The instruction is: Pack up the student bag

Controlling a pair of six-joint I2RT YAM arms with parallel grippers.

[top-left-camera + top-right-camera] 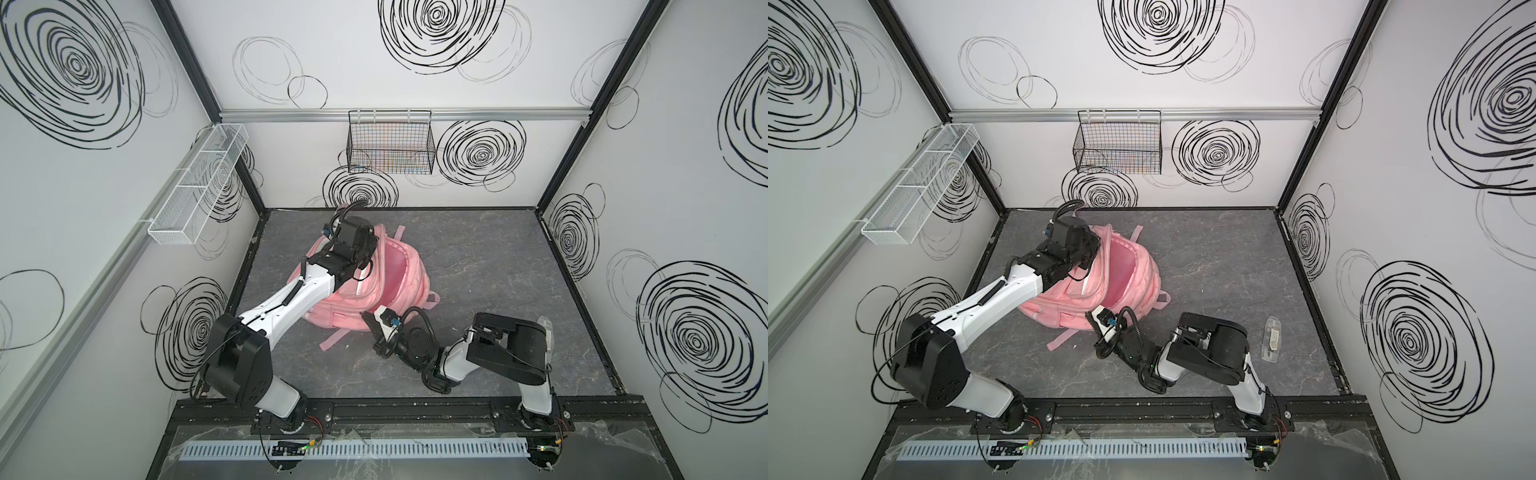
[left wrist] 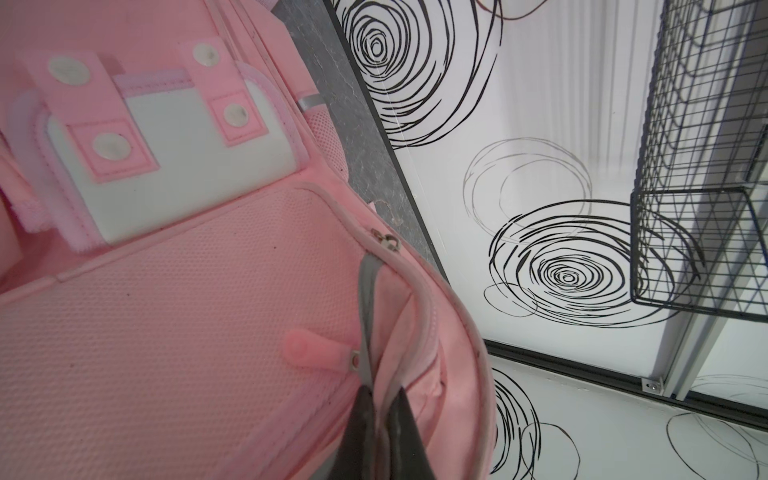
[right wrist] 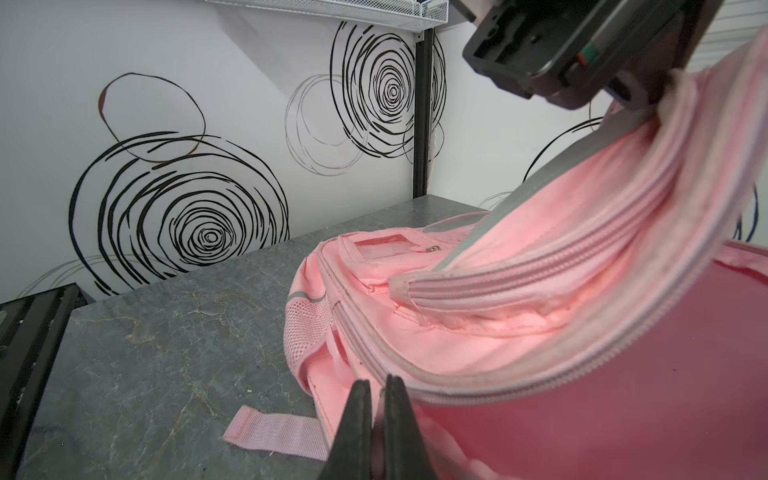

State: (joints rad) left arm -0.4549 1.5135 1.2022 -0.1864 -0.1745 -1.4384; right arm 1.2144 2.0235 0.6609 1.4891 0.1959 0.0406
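a long white mesh tray [image 1: 195, 187], split into compartments, hangs on the left wall. the left gripper [image 2: 380, 395] is clamped narrow on the grey-edged flap of the bag [image 1: 399, 286], holding it lifted. the pink bag lies on the grey marbled table [image 1: 519, 270], left of centre. its main compartment gapes, smooth pink lining showing, and the outside is padded fabric and mesh. behind it a boxy black wire basket [image 1: 390, 145] hangs on the back wall. the right gripper [image 3: 377, 388] is closed at the bag's near rim — whether it pinches fabric i cannot tell. a clear oblong case [image 1: 1273, 343] lies flat, far right.
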